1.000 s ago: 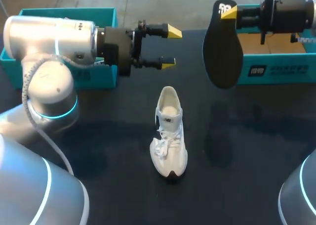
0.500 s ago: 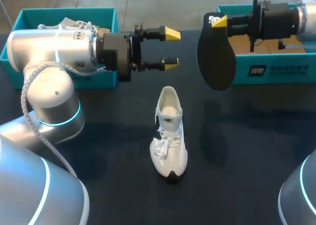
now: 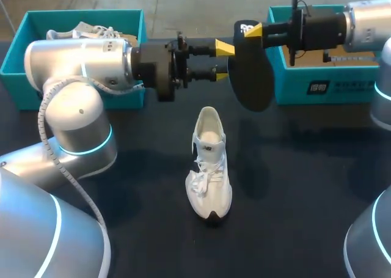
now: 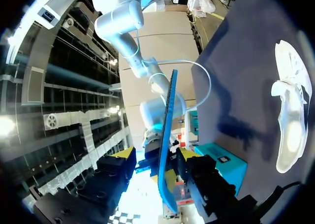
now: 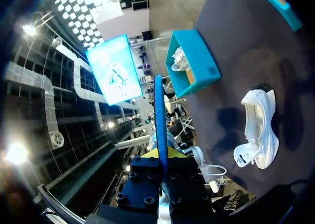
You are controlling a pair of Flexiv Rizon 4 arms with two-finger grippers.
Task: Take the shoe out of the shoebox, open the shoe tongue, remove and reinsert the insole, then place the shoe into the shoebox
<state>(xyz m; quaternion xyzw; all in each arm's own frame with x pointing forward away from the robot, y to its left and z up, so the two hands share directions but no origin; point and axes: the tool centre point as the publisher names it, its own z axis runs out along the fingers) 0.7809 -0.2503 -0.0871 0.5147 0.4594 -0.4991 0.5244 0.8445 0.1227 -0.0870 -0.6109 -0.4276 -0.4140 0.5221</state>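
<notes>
The dark desk [image 3: 305, 198] carries a teal shoebox [image 3: 85, 13] at its far left corner and a second shoebox [image 3: 330, 85] at its far right corner; the white shoe [image 3: 209, 168] stands mid-desk, toe toward the near edge; above the far middle the right gripper [image 3: 253, 29] clamps the black insole [image 3: 252, 76] by one end; the left gripper [image 3: 223, 62] stands wide, its fingers either side of the insole's edge.

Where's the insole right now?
In the head view the insole hangs mid-air just beyond the shoe, pinched at its top by the right gripper, its edge between the open fingers of the left gripper.
</notes>
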